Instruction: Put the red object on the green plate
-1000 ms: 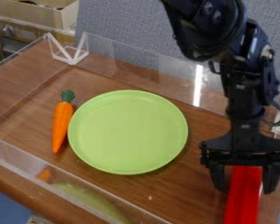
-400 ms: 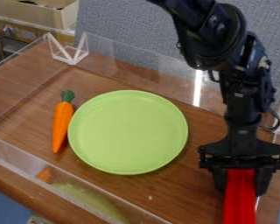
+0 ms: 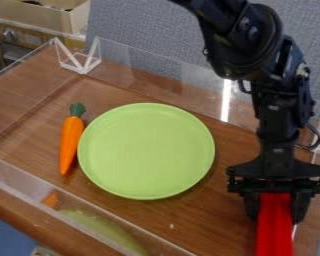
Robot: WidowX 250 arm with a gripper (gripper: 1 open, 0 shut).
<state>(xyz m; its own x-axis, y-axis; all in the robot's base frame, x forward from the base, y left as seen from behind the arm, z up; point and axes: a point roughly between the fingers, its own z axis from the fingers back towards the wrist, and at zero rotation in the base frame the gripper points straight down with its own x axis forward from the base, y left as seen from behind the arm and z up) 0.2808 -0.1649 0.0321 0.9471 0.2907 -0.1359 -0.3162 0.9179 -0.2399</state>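
The red object is a long flat bar lying on the wooden table at the lower right, running out of the bottom edge. My gripper points down over its far end, closed on it, with one black finger on each side of the bar. The green plate, round and lime-coloured, lies to the left of the gripper in the middle of the table with nothing on it.
An orange carrot with a green top lies just left of the plate. A white folded stand sits at the far left corner. Low clear walls border the table's left and front edges.
The arm's upper links have shifted slightly in the frame. The gripper has stayed over the end of the red bar, and the bar, plate and carrot have not moved.
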